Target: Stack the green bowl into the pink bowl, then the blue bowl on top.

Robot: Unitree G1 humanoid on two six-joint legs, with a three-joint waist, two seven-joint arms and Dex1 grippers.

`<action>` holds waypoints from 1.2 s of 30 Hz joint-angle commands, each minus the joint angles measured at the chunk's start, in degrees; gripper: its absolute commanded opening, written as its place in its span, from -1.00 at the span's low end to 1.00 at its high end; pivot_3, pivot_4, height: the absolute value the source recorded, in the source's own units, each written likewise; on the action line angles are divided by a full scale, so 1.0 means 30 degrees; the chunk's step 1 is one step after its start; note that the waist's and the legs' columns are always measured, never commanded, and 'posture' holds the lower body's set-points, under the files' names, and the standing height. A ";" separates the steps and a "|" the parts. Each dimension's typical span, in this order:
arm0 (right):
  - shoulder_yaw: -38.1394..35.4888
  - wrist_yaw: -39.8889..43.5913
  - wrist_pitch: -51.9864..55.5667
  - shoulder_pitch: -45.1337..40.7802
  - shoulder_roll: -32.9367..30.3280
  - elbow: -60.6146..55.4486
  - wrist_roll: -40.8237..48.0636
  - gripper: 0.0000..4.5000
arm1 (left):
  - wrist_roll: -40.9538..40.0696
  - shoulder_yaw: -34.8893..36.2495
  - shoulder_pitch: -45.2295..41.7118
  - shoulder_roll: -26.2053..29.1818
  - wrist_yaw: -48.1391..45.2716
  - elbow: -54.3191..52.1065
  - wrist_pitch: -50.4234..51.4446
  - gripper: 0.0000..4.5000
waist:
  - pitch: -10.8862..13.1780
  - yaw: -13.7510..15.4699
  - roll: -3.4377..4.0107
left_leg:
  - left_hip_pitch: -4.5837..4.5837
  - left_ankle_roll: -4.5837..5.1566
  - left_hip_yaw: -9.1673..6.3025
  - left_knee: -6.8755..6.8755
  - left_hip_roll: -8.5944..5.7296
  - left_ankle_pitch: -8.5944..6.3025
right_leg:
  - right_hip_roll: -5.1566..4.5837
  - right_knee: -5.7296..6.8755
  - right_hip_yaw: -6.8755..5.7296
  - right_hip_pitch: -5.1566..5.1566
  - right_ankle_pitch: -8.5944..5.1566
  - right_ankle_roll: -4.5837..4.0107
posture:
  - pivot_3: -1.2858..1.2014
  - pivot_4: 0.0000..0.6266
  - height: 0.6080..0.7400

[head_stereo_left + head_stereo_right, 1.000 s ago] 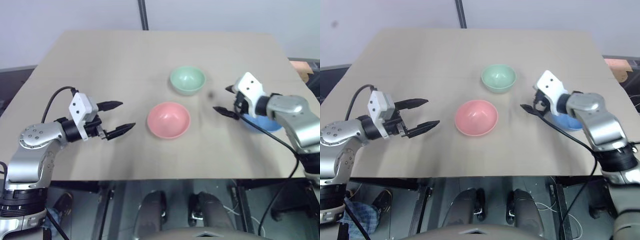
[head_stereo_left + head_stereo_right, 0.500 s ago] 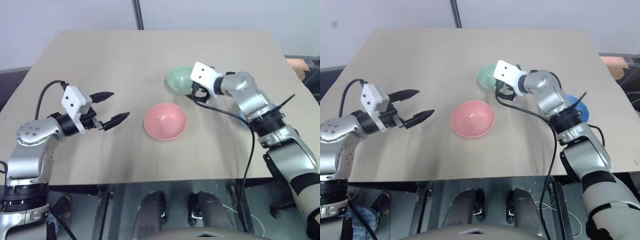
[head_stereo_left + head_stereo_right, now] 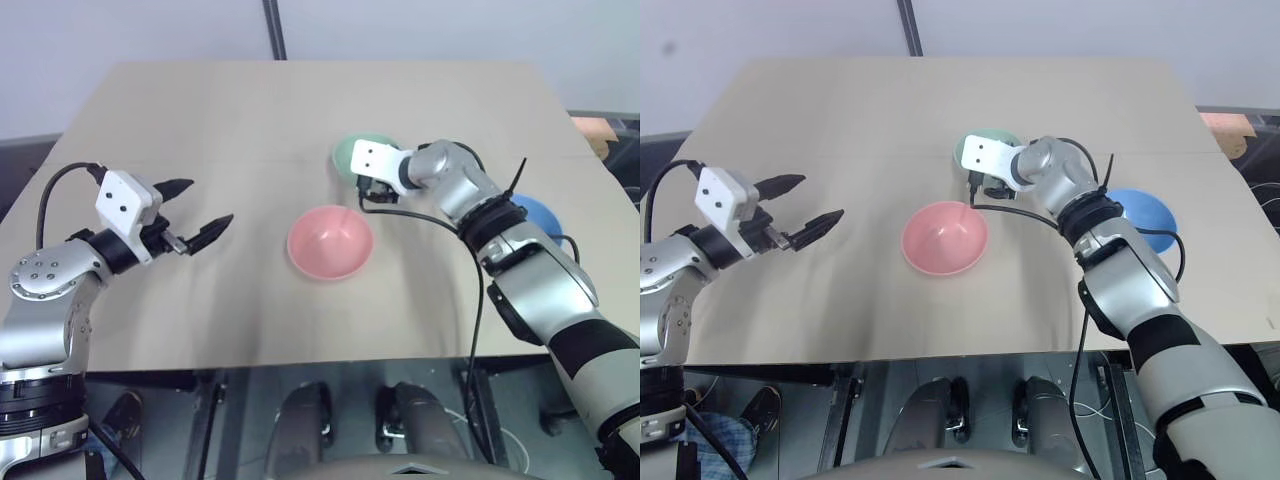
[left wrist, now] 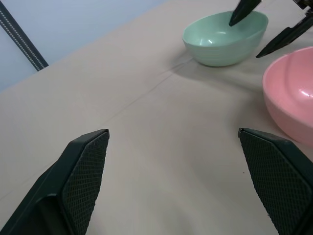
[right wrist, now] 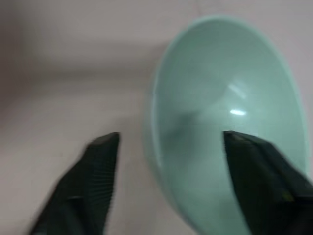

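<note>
- green bowl (image 3: pixel 352 152) half hidden behind right gripper (image 3: pixel 366 191) housing
- blue bowl (image 3: pixel 1143 210) partly covered by the right forearm
- pink bowl (image 4: pixel 292 98) cut off at wrist-view edge

The right gripper (image 5: pixel 166 181) swings in from beside the blue bowl (image 3: pixel 1140 210), now uncovered, across to the green bowl (image 4: pixel 226 38), one finger inside the rim and one outside, jaws narrowing; the left gripper (image 3: pixel 195 212) drifts outward, away from the pink bowl (image 3: pixel 330 243)
</note>
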 commanded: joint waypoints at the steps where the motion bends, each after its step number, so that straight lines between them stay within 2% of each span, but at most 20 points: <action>1: -0.0148 0.0323 -0.0645 -0.0854 0.0220 0.0521 -0.0401 -0.16 | -0.0132 0.0463 -0.0096 0.0136 0.0111 -0.0458 -0.0383 1.00 | 0.0002 -0.0005 0.0002 | -0.0001 0.0000 -0.0001 0.0000 0.0000 0.0000 | -0.0002 -0.0001 0.0000 0.0000 0.0000 0.0000 | 0.03 -0.52 1.00; 4: -0.0281 0.0440 -0.0907 -0.0891 0.0306 0.0781 -0.0574 -0.81 | -0.0159 0.0388 -0.0087 0.0120 0.0058 -0.0590 -0.0369 1.00 | 0.0002 -0.0042 0.0003 | -0.0002 0.0000 0.0000 -0.0001 0.0000 0.0000 | -0.0005 -0.0001 0.0000 0.0000 0.0000 0.0000 | 0.03 -0.52 1.00; 5: -0.0325 0.0477 -0.0971 -0.0880 0.0310 0.0779 -0.0619 -0.97 | -0.0157 0.0383 -0.0072 0.0121 0.0046 -0.0595 -0.0372 1.00 | 0.0002 -0.0066 0.0003 | -0.0001 0.0000 -0.0001 -0.0002 0.0000 0.0000 | -0.0005 0.0000 -0.0001 0.0000 0.0000 0.0000 | 0.03 -0.52 1.00; 12: -0.0730 0.1378 -0.0327 -0.0778 0.0097 -0.2047 -0.0413 -0.97 | -0.0423 0.0132 -0.0218 0.0140 -0.0493 -0.0676 -0.0359 1.00 | 0.0008 -0.0322 0.0011 | -0.0001 -0.0001 -0.0002 -0.0008 0.0000 0.0000 | -0.0008 0.0000 0.0000 -0.0001 0.0001 0.0000 | 0.03 -0.52 1.00; 14: -0.0978 0.1929 0.0585 -0.0439 -0.0189 -0.4630 -0.0198 -0.97 | -0.0387 -0.0048 -0.0237 0.0119 -0.0603 -0.0642 -0.0367 1.00 | 0.0013 -0.0352 0.0019 | -0.0004 -0.0001 0.0001 -0.0014 0.0000 0.0000 | -0.0008 0.0002 0.0004 -0.0011 0.0001 0.0000 | 0.03 -0.52 1.00; 17: -0.1224 0.3794 0.3367 0.0989 -0.1066 -1.0740 0.0259 -0.97 | -0.0567 -0.0290 -0.0213 0.0063 -0.1009 -0.0663 -0.0310 1.00 | 0.0012 -0.0309 0.0017 | -0.0010 -0.0003 -0.0001 -0.0028 0.0001 0.0000 | -0.0009 0.0000 0.0005 -0.0022 0.0001 0.0000 | 0.03 -0.52 1.00; 24: 0.0565 0.6549 0.9745 0.3706 -0.1437 -2.1358 0.0554 -0.97 | -0.0321 -0.1387 -0.1356 -0.0051 -0.1829 0.0357 -0.0566 1.00 | 0.0007 -0.0238 0.0009 | -0.0007 -0.0003 -0.0003 -0.0041 -0.0009 -0.0002 | -0.0012 -0.0005 -0.0004 -0.0022 -0.0002 0.0003 | 0.03 -0.52 1.00; 31: 0.2401 0.6653 1.3005 0.5765 -0.2327 -2.5422 0.0426 -0.97 | -0.0103 -0.2197 -0.2388 0.0212 -0.2872 0.1516 -0.0853 1.00 | -0.0003 -0.0230 -0.0008 | -0.0004 -0.0001 -0.0012 -0.0029 -0.0018 -0.0003 | -0.0011 0.0000 -0.0012 -0.0017 -0.0004 0.0007 | 0.03 -0.52 1.00; 33: 0.2670 0.6579 1.3212 0.5910 -0.2649 -2.5786 0.0489 -0.63 | -0.0074 -0.2319 -0.2773 0.0243 -0.3068 0.1935 -0.0954 1.00 | 0.0000 -0.0229 -0.0011 | -0.0007 -0.0001 -0.0014 -0.0028 -0.0023 -0.0003 | -0.0010 0.0000 -0.0014 -0.0019 -0.0005 0.0009 | 0.03 -0.52 1.00; 34: 0.2738 0.6572 1.3269 0.5911 -0.2804 -2.5899 0.0552 -0.53 | -0.0068 -0.2364 -0.2929 0.0236 -0.3120 0.2058 -0.0976 1.00 | 0.0000 -0.0229 -0.0012 | -0.0007 -0.0001 -0.0016 -0.0028 -0.0024 -0.0003 | -0.0010 0.0003 -0.0016 -0.0020 -0.0007 0.0012 | 0.03 -0.52 1.00; 36: 0.2817 0.6584 1.3395 0.5917 -0.3089 -2.6147 0.0712 -0.08 | 0.0011 -0.2485 -0.3254 0.0173 -0.3266 0.2319 -0.1070 1.00 | 0.0000 -0.0227 -0.0012 | -0.0006 -0.0001 -0.0023 -0.0027 -0.0022 -0.0003 | -0.0005 0.0004 -0.0021 -0.0020 -0.0023 0.0040 | 0.03 -0.52 1.00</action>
